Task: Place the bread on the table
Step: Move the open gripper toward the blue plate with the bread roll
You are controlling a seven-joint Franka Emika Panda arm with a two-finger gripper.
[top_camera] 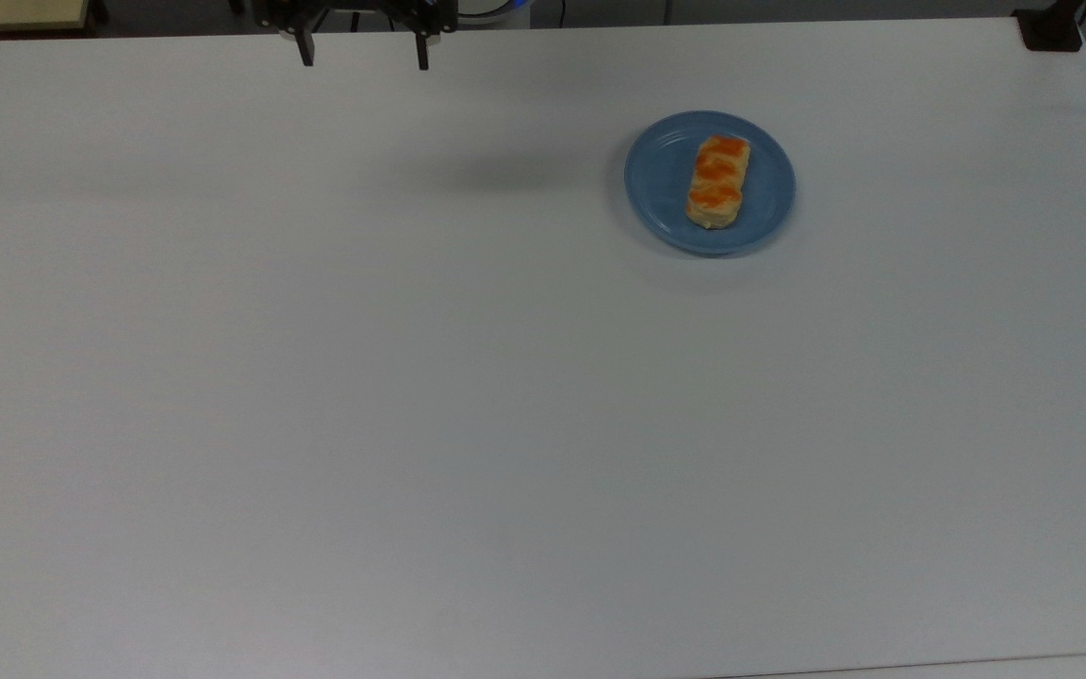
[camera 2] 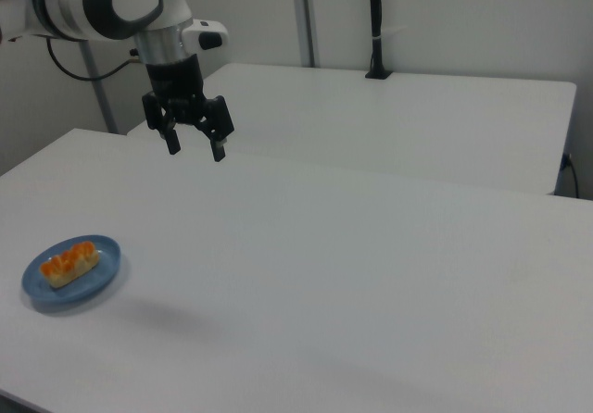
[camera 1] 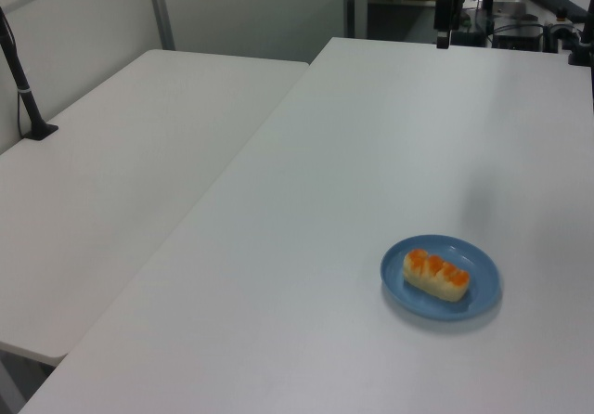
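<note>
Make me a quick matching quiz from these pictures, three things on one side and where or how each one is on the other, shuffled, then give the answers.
Things:
1. bread
2. blue plate
3. claw

States:
A. open, held in the air above the table
B. lying on the plate
C. resting directly on the white tabletop

Pairs: 1-B, 2-C, 3-A

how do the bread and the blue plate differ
The bread is oblong, pale yellow with orange-red patches; the blue plate is round and plain blue. The bread is much smaller and lies inside the plate's rim. The bread is a raised lump; the plate is flat and shallow. Both sit on the white table, apart from the gripper.
</note>
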